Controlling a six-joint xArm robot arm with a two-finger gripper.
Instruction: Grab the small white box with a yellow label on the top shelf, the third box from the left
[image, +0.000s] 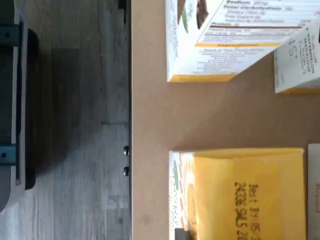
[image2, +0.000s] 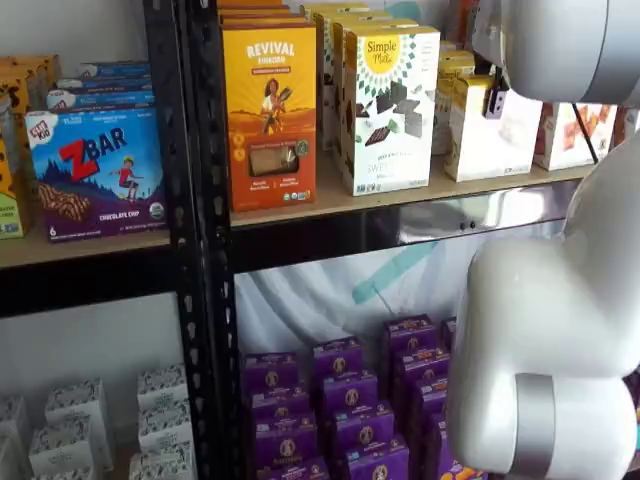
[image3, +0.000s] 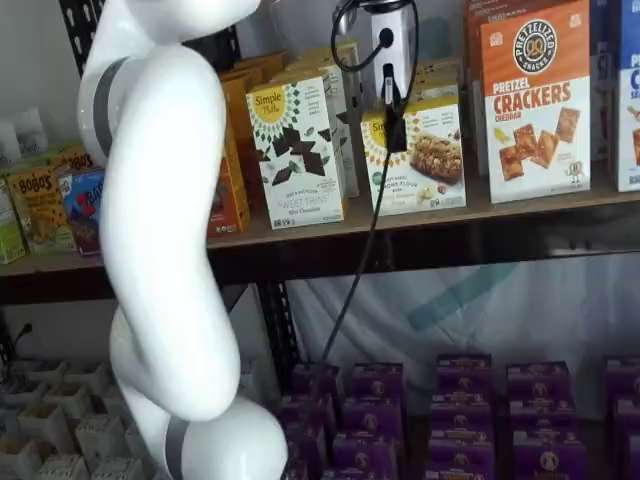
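Note:
The small white box (image3: 425, 160), with a round yellow sun logo and a yellow top, stands on the top shelf (image3: 520, 205) between a taller white box and an orange-topped cracker box. It also shows in a shelf view (image2: 488, 135). Its yellow top with a printed date fills part of the wrist view (image: 245, 195). My gripper (image3: 394, 118) hangs just in front of the box's upper left part, white body above, black fingers down. Only a dark finger (image2: 493, 101) shows at the box's top. No gap between the fingers can be made out.
A taller white box with dark brown squares (image3: 297, 150) stands left of the small box, an orange box (image2: 270, 110) further left. The pretzel cracker box (image3: 535, 100) is to the right. My white arm (image3: 160, 250) and cable (image3: 360, 230) hang in front. Purple boxes (image3: 460, 410) fill the lower shelf.

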